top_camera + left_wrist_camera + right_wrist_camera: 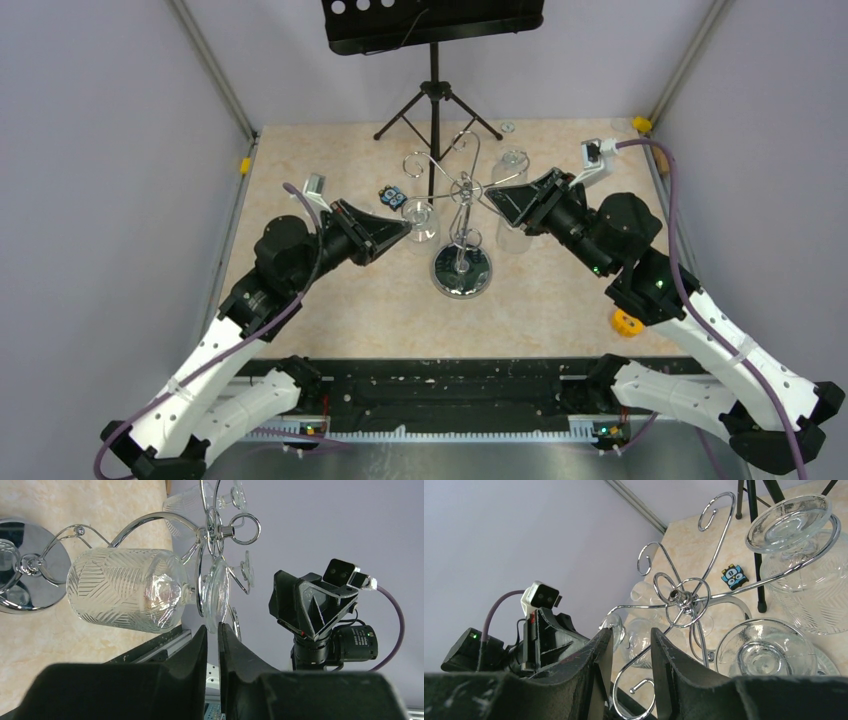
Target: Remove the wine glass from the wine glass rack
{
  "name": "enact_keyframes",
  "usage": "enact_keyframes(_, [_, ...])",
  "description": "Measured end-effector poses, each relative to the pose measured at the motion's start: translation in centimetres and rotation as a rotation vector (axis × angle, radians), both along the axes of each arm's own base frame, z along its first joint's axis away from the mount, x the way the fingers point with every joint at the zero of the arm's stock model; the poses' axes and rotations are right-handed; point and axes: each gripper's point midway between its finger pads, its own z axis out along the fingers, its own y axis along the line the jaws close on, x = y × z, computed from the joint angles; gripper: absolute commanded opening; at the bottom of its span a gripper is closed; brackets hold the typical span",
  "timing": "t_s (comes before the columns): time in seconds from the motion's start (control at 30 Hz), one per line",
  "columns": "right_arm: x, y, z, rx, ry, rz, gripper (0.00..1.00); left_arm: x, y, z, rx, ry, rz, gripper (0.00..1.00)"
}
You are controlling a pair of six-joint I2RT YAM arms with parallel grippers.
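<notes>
Hardly begun: wine glass (125, 590) hanging on wine glass rack (462, 294). Left fingers (192, 650) almost together at its foot, clamped or not impossible to tell; right fingers (596, 655) closed on a curled end of the rack's wire. Unhooking left to do.

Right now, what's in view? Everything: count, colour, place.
shiny chrome wire wine glass rack: one, silver, table centre.
clear patterned wine glasses: at least three, colourless, hanging on the rack.
black tripod music stand: one, black, behind the rack.
small blue-and-black tile: one, left of the rack.
small orange object: one, table's right near side.
beige marbled table: one, under everything.
left gripper: one, black, at a glass foot, left of rack.
right gripper: one, black, part shut on the rack's curled wire, right of rack.
</notes>
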Motion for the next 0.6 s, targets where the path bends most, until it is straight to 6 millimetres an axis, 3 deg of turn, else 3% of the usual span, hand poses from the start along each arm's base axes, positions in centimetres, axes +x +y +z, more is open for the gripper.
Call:
enact_keyframes(0.2, [0.02, 0.03, -0.02, 0.002, 0.003, 0.0, 0.35, -0.04, 0.0, 0.14, -0.003, -0.005, -0.002, 0.14])
enact_keyframes(0.33, [0.02, 0.03, -0.01, 0.002, 0.003, 0.0, 0.35, 0.11, -0.09, 0.17, -0.001, -0.008, -0.001, 0.23])
enact_keyframes(0.6, [0.02, 0.03, -0.01, 0.002, 0.003, 0.0, 0.35, 0.22, -0.33, 0.34, -0.006, -0.011, -0.009, 0.24])
